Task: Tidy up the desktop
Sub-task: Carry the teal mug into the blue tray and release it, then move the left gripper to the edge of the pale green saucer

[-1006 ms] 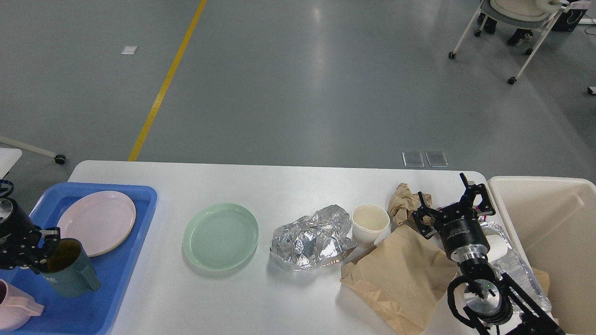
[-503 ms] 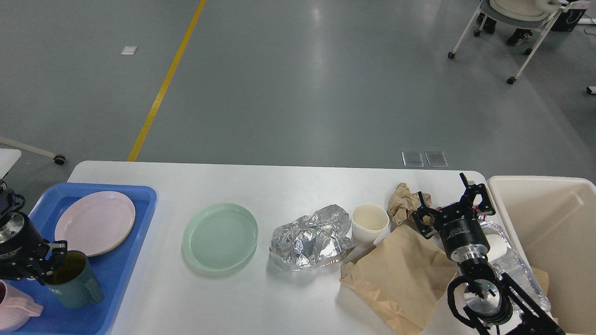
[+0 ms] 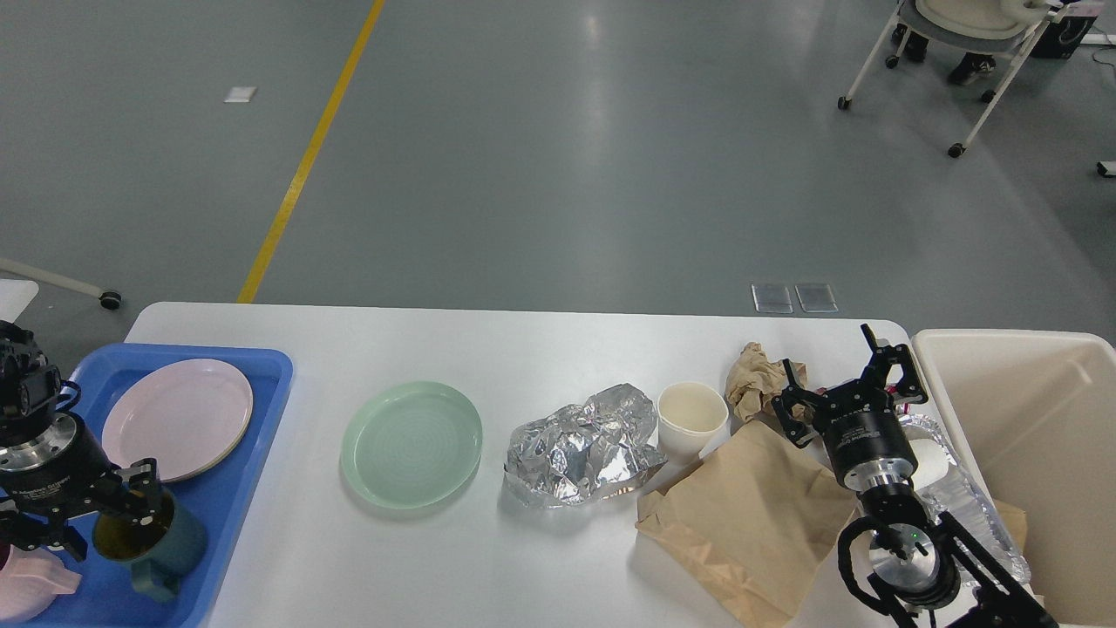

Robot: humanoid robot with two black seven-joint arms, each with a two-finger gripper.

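While the left hand sits low at the near left with its fingers spread open at the rim of a dark green mug, that mug stands in the blue tray near a pink plate. Across the wide white counter, which fills the lower half of the view, lie a green plate, crumpled foil, a white paper cup, a crumpled paper wad and a brown paper bag. Over the bag's far right end the right hand hovers with fingers spread apart, just beside the beige bin
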